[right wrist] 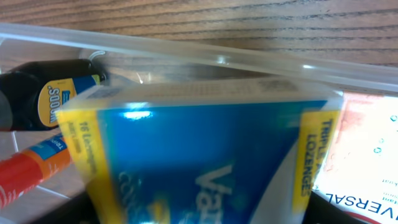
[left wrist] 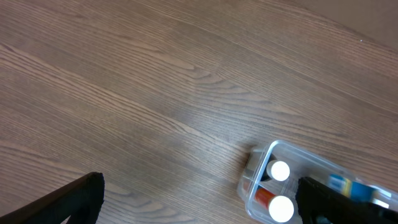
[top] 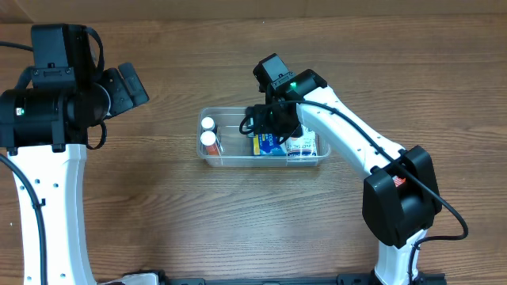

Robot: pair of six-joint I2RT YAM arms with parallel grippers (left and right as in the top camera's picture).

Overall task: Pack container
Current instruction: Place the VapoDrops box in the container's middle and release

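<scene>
The clear plastic container sits at the table's centre; it also shows in the left wrist view and the right wrist view. My right gripper is down in it, opening around a blue and yellow lozenge box. At the container's left end lie a dark bottle and an orange bottle, both with white caps. A white and red box lies at the right end. My left gripper is open and empty, raised to the left of the container.
Bare wooden table surrounds the container. The left arm's base and column stand along the left edge, the right arm's base at the lower right.
</scene>
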